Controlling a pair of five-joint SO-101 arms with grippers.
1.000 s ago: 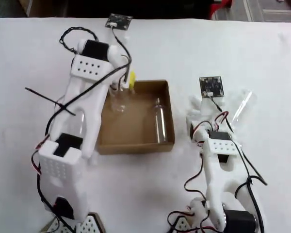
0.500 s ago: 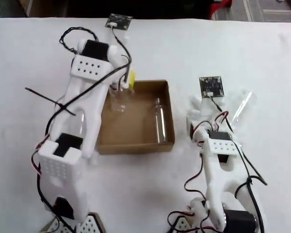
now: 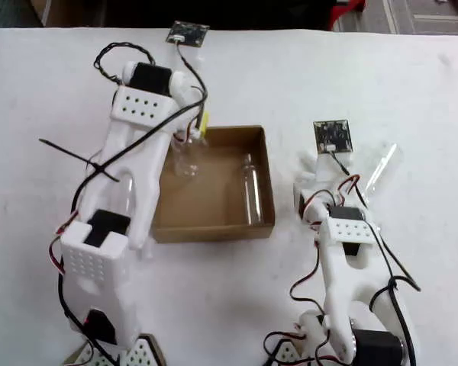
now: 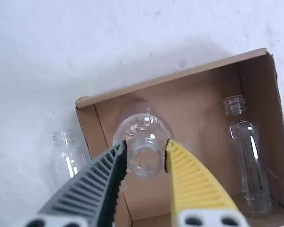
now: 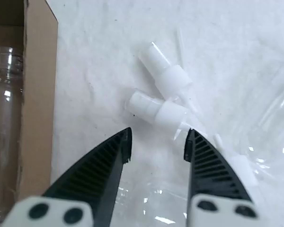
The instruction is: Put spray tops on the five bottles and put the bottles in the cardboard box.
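Between the fingers of our left gripper (image 4: pixel 146 145), closed on its neck, an uncapped bottle (image 4: pixel 143 124) stands mid-frame in a corner of the cardboard box (image 4: pixel 180 78). From above, we see this gripper has tilted slightly since a second ago, perhaps starting to release. Its wrist view reveals another bottle (image 4: pixel 66 151) outside the box wall, largely masked overhead. Our right gripper (image 5: pixel 157 138) hangs open over two spray tops (image 5: pixel 158 111).
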